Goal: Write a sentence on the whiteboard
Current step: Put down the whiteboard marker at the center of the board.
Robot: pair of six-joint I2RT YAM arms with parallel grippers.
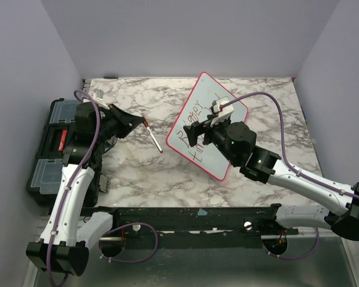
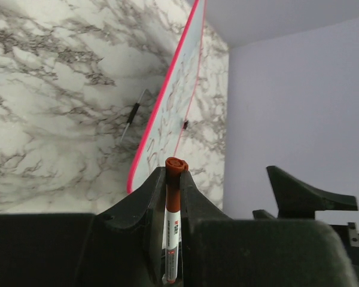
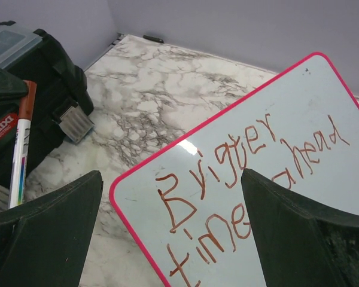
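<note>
Mostly done, by my read: the sentence [image 3: 245, 179] sits in two lines on the whiteboard [image 3: 323, 95], left claw [image 2: 173, 176] apparently clamping the marker [image 2: 172, 221] off it, right claw [image 3: 172, 174] spread empty above.

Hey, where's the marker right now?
The marker is clamped by its red-brown end in the left gripper. In the top view it sits left of centre, just left of the whiteboard.
</note>
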